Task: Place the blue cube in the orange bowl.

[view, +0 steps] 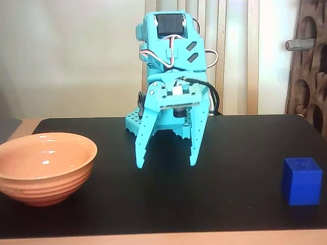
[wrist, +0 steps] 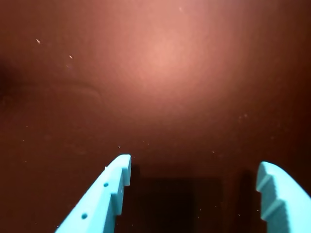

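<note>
The blue cube sits on the black table at the far right in the fixed view. The orange bowl stands at the front left, empty. My turquoise gripper hangs between them over the middle of the table, tips pointing down near the surface, jaws wide open and empty. In the wrist view the gripper shows two spread fingertips over bare dark table. Neither cube nor bowl shows in the wrist view.
The arm's base stands at the back centre of the table. A wooden rack is behind at the right. The table's front edge runs along the bottom.
</note>
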Controlling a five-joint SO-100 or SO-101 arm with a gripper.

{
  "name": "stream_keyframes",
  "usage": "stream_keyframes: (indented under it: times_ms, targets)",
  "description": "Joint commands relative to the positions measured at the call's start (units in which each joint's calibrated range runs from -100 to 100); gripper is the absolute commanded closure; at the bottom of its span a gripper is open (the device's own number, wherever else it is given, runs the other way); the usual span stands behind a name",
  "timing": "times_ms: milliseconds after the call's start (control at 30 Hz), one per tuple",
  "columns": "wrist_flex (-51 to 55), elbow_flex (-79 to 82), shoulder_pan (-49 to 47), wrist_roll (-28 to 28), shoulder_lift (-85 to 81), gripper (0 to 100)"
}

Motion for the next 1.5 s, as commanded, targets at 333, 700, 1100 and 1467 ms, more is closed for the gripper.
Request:
stream_keyframes:
  times_ms: [333, 700, 1100, 1467]
  targets:
    - [-2.24, -35.49, 1.06, -0.28, 24.9, 72]
    - [-2.24, -51.73, -0.95, -2.74, 38.79, 72]
    - [-3.03, -65.52, -10.48, -10.67, 55.07, 72]
    - [-3.64, -77.05, -17.9, -14.61, 68.28, 72]
